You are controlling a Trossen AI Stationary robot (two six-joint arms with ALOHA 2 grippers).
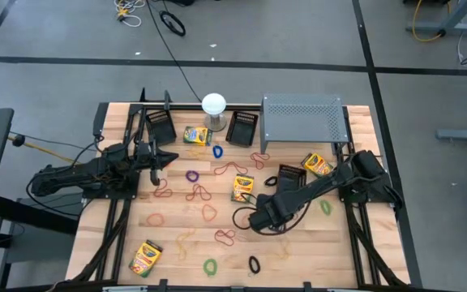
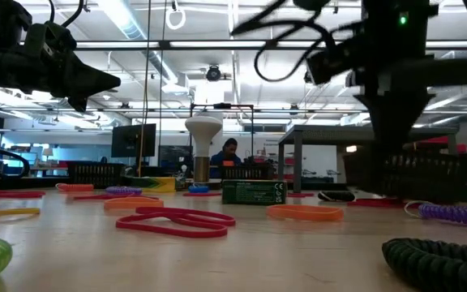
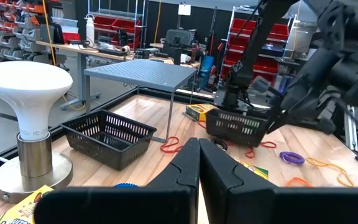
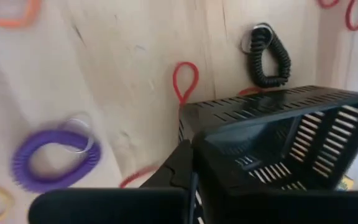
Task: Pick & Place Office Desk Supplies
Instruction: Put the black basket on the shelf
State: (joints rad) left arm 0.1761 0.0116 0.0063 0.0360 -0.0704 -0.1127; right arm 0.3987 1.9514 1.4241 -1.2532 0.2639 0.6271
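Right gripper (image 4: 191,180) jaws clamp the mesh bin's (image 4: 272,124) rim mid-table; left gripper (image 3: 197,168) closed, empty.

Bright overhead strip lighting; blurred right-wrist foreground.

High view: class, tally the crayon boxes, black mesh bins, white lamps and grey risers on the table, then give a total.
crayon boxes: 4
mesh bins: 3
white lamp: 1
grey riser: 1
Total: 9

Pale matt wooden table (image 1: 177,243); black mesh bin (image 4: 278,143); grey perforated metal riser (image 1: 301,116).
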